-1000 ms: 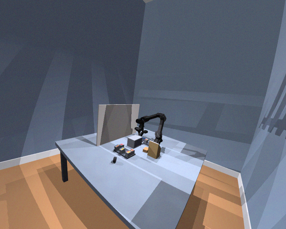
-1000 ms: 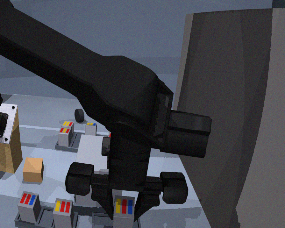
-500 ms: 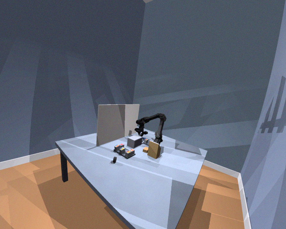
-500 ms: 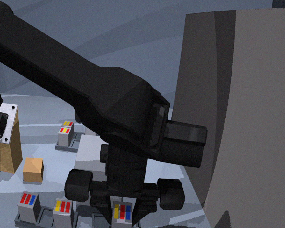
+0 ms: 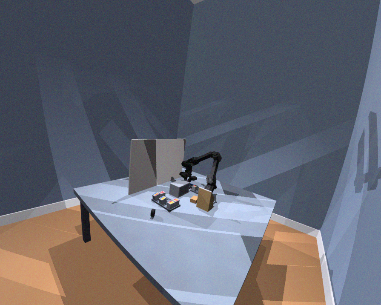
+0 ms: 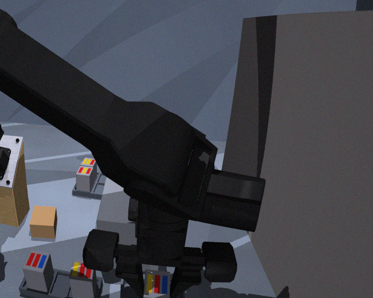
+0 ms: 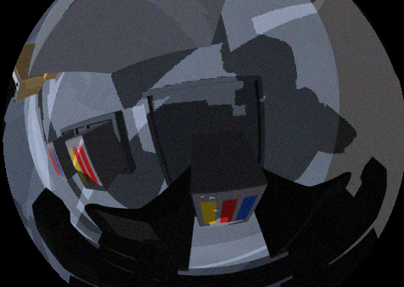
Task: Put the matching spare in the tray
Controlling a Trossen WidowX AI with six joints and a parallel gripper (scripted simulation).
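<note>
My gripper (image 5: 189, 179) (image 6: 156, 288) (image 7: 219, 168) is shut on a grey spare (image 6: 156, 284) (image 7: 227, 210) with yellow, red and blue stripes and holds it above the table. In the wrist view a dark-rimmed tray (image 7: 260, 125) lies in shadow below the spare. A plain grey box (image 5: 179, 189) (image 6: 111, 205) stands just beside the gripper. A rack (image 5: 167, 200) (image 6: 28, 288) holds other spares: one red-red-blue (image 6: 37, 267), one yellow-red-red (image 6: 81, 272) (image 7: 81, 161). A second rack (image 6: 86, 192) holds a spare (image 6: 85, 175) with red and yellow stripes.
A tall grey panel (image 5: 156, 164) (image 6: 324, 144) stands close beside the arm. A wooden wedge stand (image 5: 205, 199) (image 6: 3, 198) and a small orange cube (image 5: 193, 199) (image 6: 43, 222) lie on the other side. A small black cylinder (image 5: 153, 213) sits nearer the table's front.
</note>
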